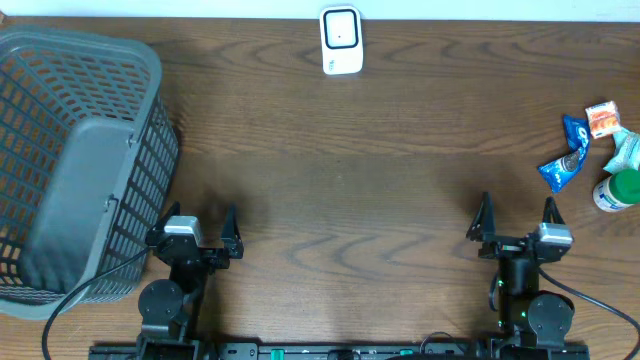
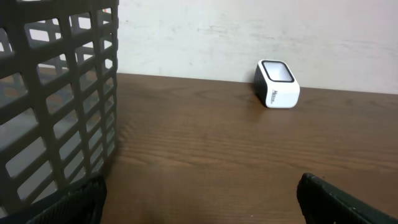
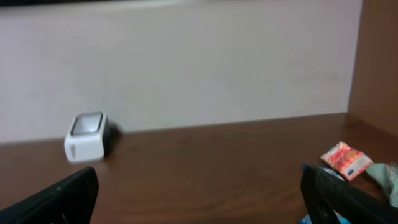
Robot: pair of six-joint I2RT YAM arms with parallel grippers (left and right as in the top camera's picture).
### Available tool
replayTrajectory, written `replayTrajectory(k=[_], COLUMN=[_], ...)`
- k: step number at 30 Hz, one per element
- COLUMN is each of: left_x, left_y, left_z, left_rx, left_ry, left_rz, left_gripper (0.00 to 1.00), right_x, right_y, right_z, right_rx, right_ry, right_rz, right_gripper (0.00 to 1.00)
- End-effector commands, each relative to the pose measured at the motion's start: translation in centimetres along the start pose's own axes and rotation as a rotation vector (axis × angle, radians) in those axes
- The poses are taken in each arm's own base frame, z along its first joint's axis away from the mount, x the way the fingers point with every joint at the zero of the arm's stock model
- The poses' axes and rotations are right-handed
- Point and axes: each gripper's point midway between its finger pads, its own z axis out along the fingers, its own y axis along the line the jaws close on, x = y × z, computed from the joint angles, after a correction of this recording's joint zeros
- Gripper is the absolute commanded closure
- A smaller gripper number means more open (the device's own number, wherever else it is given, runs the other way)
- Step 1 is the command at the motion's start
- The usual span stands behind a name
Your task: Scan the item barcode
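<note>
Centrally at the 12 o'clock edge of the dark brown wooden table (image 1: 350, 170) sits the small white box-shaped barcode scanner (image 1: 341, 41) with its dark-framed window, close to the pale wall; nothing touches it. Well apart from it, at the 3 o'clock edge, lies the cluster of items: a crinkled blue snack packet (image 1: 566, 152), a small orange-and-white sachet (image 1: 601, 119) just beyond it toward 1 o'clock, a pale green wrapper (image 1: 625, 150) beside that, and a white bottle with a green cap (image 1: 617, 189) at the cluster's 5 o'clock side; whether these touch one another I cannot tell. None of them is held. At 5 o'clock the right gripper (image 1: 516, 215) is raised above the table near the front edge with its dark fingers spread wide and nothing between them, near the items but apart from them. At 7 o'clock the left gripper (image 1: 197, 228) is likewise spread wide and holds nothing. Just beside it, filling the 9 o'clock side, stands a grey plastic lattice basket (image 1: 150, 150); its slatted wall looms at the left of the left wrist view.
</note>
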Motion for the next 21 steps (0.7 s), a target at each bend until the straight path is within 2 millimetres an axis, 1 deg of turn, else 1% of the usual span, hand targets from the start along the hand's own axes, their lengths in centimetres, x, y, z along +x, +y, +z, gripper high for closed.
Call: replayTrajectory(k=[1, 4, 5, 21], left_x=[1.5, 1.5, 1.5, 1.5], left_y=[-0.2, -0.2, -0.2, -0.2], left_z=[0.1, 0.1, 0.1, 0.1], left_rx=[0.016, 0.016, 0.016, 0.016], left_ry=[0.046, 0.046, 0.046, 0.046], left_rz=[0.007, 0.008, 0.008, 0.008], left_gripper=[0.02, 0.02, 0.02, 0.02], right_x=[1.5, 3.9, 4.4, 4.3], right_y=[0.2, 0.0, -0.1, -0.1], right_z=[-0.1, -0.4, -0.5, -0.4], right_rx=[-0.018, -0.013, -0.012, -0.008], right_ry=[0.061, 0.160, 0.180, 0.174], right_rz=[-0.068, -0.067, -0.066, -0.067], right_gripper=[0.01, 0.01, 0.01, 0.01])
